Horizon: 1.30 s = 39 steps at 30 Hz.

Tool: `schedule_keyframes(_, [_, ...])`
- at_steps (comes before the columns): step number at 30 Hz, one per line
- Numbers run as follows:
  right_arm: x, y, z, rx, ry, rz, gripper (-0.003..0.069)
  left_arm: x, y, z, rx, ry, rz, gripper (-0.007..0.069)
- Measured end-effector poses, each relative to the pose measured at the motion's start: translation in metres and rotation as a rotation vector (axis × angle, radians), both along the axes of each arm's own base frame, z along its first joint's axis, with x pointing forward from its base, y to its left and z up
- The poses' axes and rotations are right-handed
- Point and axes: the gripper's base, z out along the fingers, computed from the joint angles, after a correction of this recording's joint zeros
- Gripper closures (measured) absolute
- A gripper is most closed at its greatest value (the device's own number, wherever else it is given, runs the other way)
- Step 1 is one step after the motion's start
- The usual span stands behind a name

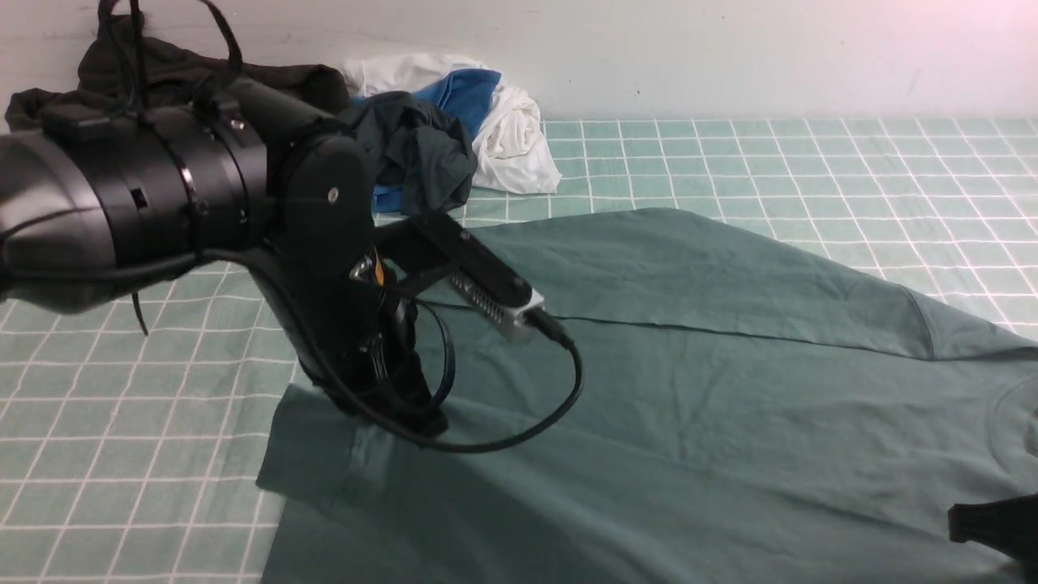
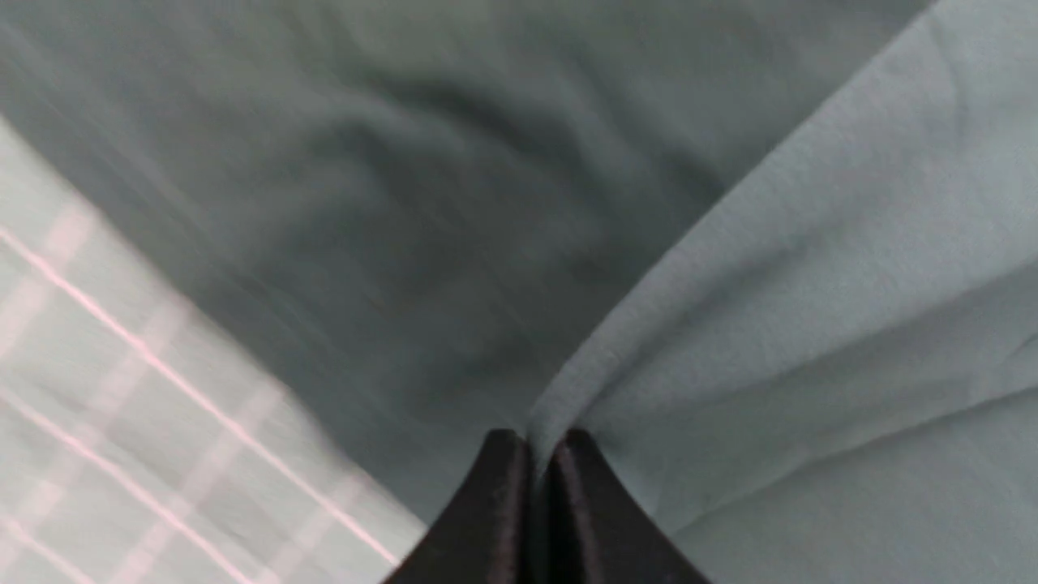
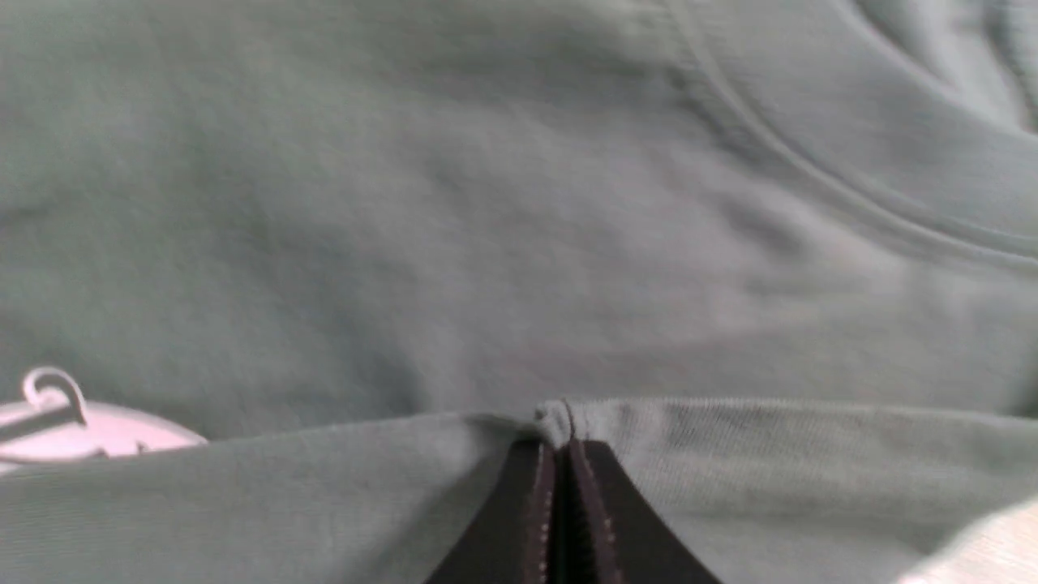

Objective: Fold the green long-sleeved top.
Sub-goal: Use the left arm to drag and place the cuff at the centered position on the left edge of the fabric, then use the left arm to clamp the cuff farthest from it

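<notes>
Top (image 1: 714, 438) lies spread on the checked cloth (image 1: 122, 422). In the front view it runs from left of the middle out past the right edge, with the collar (image 1: 1010, 422) on the right arm's side. One sleeve (image 1: 689, 259) is laid across the body on the far side, and its lower edge shows as a dark line over the chest. Your left gripper (image 2: 539, 442) is raised above the table near the top's left edge. Its jaws are pressed together on a raised ridge of the fabric, and the cloth fans out from the pinch in a lighter fold. That wrist view is blurred toward the checked cloth. Your right gripper (image 3: 561, 444) is likewise closed on the top, nipping a small pucker of a folded edge, with the collar seam curving just beyond it. In the front view only a dark piece of that gripper shows, at the lower right corner. A pale object (image 3: 81, 430) sits at the fold's edge in the right wrist view, and you cannot tell what it is. A pile of clothes (image 1: 486, 130) in white, blue and dark grey lies at the far side against the wall, just behind the top. A dark garment (image 1: 162, 65) lies beside the pile, behind the left arm.
</notes>
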Motion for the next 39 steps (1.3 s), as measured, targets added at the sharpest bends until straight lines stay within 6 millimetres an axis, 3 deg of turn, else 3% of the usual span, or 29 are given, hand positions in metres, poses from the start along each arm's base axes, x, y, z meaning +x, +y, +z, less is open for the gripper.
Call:
schedule_keyframes(4, [-0.006,-0.004,0.027,-0.043,-0.018,0.017,0.0661,0.030,-0.005,0.011,0.001,-0.062,0.015,0.0615])
schedule_keyframes(9, [-0.010,-0.005,0.034,-0.051,-0.021,0.026,0.0654,0.061,-0.012,-0.005,0.010,-0.048,0.038,0.0583])
schedule_keyframes(13, [-0.009,-0.005,0.034,-0.053,-0.020,0.033,0.0568,0.082,-0.021,-0.026,0.040,-0.028,0.036,0.0449])
schedule_keyframes(18, [-0.007,-0.005,0.036,-0.055,-0.038,0.039,0.0427,0.094,-0.023,-0.023,0.027,-0.045,0.069,0.0271])
schedule_keyframes(20, [0.000,-0.004,0.046,-0.054,-0.071,0.037,0.0344,0.104,-0.016,-0.013,-0.005,-0.075,0.138,0.0172])
schedule_keyframes(22, [0.007,-0.004,0.056,-0.054,-0.107,0.039,0.0302,0.113,-0.002,-0.005,-0.032,-0.094,0.199,0.0132])
schedule_keyframes(27, [0.026,-0.002,0.088,-0.059,-0.221,0.081,0.0274,0.143,0.038,-0.005,-0.121,-0.122,0.346,0.0110])
schedule_keyframes(30, [0.035,0.001,0.104,-0.058,-0.291,0.124,0.0272,0.164,0.062,-0.025,-0.189,-0.125,0.436,0.0110])
schedule_keyframes(34, [0.040,0.003,0.110,-0.053,-0.338,0.157,0.0271,0.188,0.082,-0.060,-0.275,-0.132,0.531,0.0110])
schedule_keyframes(39, [0.043,0.003,0.108,-0.053,-0.337,0.166,0.0271,0.205,0.089,-0.098,-0.334,-0.148,0.593,0.0111])
